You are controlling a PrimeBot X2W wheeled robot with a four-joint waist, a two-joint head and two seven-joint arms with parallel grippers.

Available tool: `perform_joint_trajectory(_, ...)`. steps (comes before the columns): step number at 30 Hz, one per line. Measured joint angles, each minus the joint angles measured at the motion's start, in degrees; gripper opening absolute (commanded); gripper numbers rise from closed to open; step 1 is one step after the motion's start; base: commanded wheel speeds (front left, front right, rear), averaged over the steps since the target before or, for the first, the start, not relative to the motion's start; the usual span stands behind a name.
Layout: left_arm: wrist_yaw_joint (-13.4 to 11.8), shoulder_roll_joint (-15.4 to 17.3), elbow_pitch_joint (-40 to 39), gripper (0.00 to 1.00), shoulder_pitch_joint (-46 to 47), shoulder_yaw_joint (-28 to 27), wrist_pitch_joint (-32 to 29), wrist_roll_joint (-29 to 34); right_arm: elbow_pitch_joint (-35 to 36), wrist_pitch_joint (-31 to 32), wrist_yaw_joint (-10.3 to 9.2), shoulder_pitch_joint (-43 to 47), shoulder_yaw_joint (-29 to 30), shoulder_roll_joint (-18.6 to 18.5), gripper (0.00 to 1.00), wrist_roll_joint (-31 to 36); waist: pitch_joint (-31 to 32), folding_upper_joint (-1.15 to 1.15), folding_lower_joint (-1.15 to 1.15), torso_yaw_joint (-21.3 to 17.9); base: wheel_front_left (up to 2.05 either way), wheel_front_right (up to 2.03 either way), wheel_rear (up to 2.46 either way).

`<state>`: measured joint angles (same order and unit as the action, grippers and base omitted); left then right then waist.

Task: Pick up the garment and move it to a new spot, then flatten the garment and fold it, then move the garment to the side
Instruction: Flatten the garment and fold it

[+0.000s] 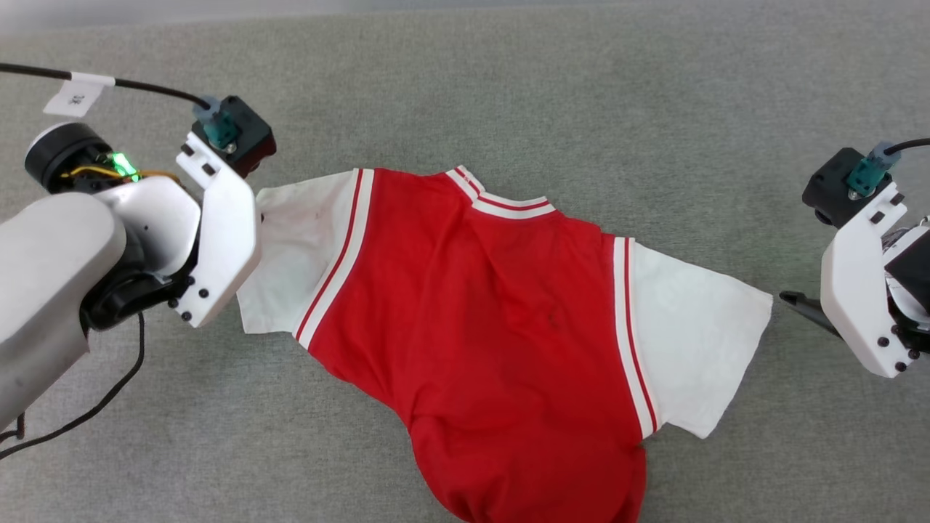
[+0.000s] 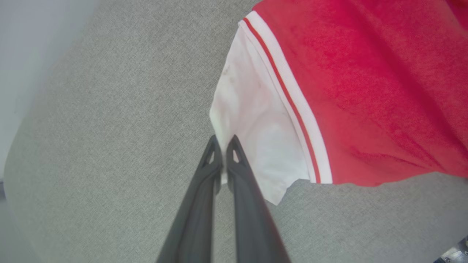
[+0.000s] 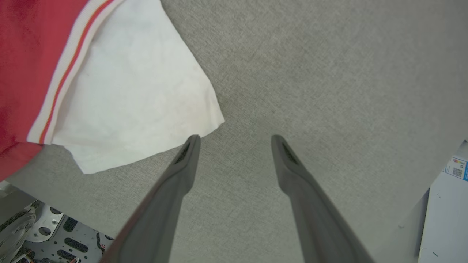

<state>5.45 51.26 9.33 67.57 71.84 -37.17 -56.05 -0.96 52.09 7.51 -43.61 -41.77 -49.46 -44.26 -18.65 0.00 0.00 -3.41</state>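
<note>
The garment (image 1: 494,312) lies spread on the grey cloth surface (image 1: 581,94), plain red side up, white sleeves out to either side, hem running off the bottom of the head view. My left gripper (image 2: 223,144) is shut on the outer edge of the garment's left sleeve (image 2: 252,128), with white cloth showing between its fingers. In the head view the pale left wrist (image 1: 218,240) covers that sleeve edge. My right gripper (image 3: 236,138) is open, low over the surface. Its left fingertip (image 3: 193,140) is at the corner of the right sleeve (image 3: 135,95); a dark finger (image 1: 799,301) shows beside that sleeve.
A black cable (image 1: 109,392) trails over the surface at the lower left. The robot's perforated metal base (image 3: 36,233) shows under the near edge. A white box with a label (image 3: 449,204) stands beyond the table's right edge.
</note>
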Motion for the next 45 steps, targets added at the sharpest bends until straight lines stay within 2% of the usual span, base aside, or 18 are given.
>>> perform_joint_trajectory(5,-0.01,-0.97,-0.36,0.00,1.48,-0.34,0.12,0.79,-6.43,1.23,0.00,-1.04,-2.93,2.32,1.00,-2.47,-2.09,0.00,0.00,0.99,0.00,0.00,0.00)
perform_joint_trajectory(9,0.00,-1.25,-0.36,0.00,2.31,-0.55,0.52,1.07,-10.92,-0.93,0.00,-1.04,-5.75,5.16,1.00,-3.21,-3.93,0.00,0.00,1.73,0.00,0.00,0.00)
perform_joint_trajectory(14,0.03,-1.37,0.08,0.00,2.36,-0.56,0.90,1.35,-14.18,-4.60,-0.02,-1.96,-9.17,6.12,0.99,-4.22,-5.48,0.00,0.00,2.16,0.00,0.00,0.00)
perform_joint_trajectory(15,0.05,-1.34,0.21,0.00,2.36,-0.56,1.07,1.34,-14.60,-5.57,-0.02,-2.22,-9.85,6.15,0.02,-4.48,-5.55,0.00,-0.01,2.09,0.00,0.00,0.00)
perform_joint_trajectory(21,0.19,-1.29,1.48,0.00,1.87,-0.54,3.10,1.31,-16.25,-13.99,-0.01,-4.17,-13.22,6.47,0.00,-5.22,-3.83,0.00,0.00,1.40,0.00,0.00,0.00)
perform_joint_trajectory(23,0.55,-1.42,1.82,0.00,1.54,-0.65,5.06,1.35,-15.96,-18.90,0.00,-4.75,-14.11,5.90,0.00,-5.24,-1.92,0.00,0.00,1.16,0.00,0.00,0.00)
perform_joint_trajectory(30,0.46,-1.03,0.68,0.00,1.37,-2.36,12.26,3.66,-11.59,-28.50,0.01,-6.71,-13.33,-0.11,0.00,-4.43,3.48,0.00,0.00,1.08,0.00,0.00,0.00)
perform_joint_trajectory(36,-1.36,-0.08,-1.82,0.00,2.28,-4.67,16.70,4.61,-8.89,-33.18,0.01,-7.33,-7.75,-3.70,0.00,-2.93,7.10,0.00,0.00,1.15,0.00,0.00,0.00)
perform_joint_trajectory(45,-4.78,-1.40,-2.77,0.00,8.05,-9.20,21.54,7.48,-7.93,-33.84,0.01,-11.72,4.23,-3.47,0.00,2.77,6.77,0.00,0.00,0.72,0.00,0.00,0.00)
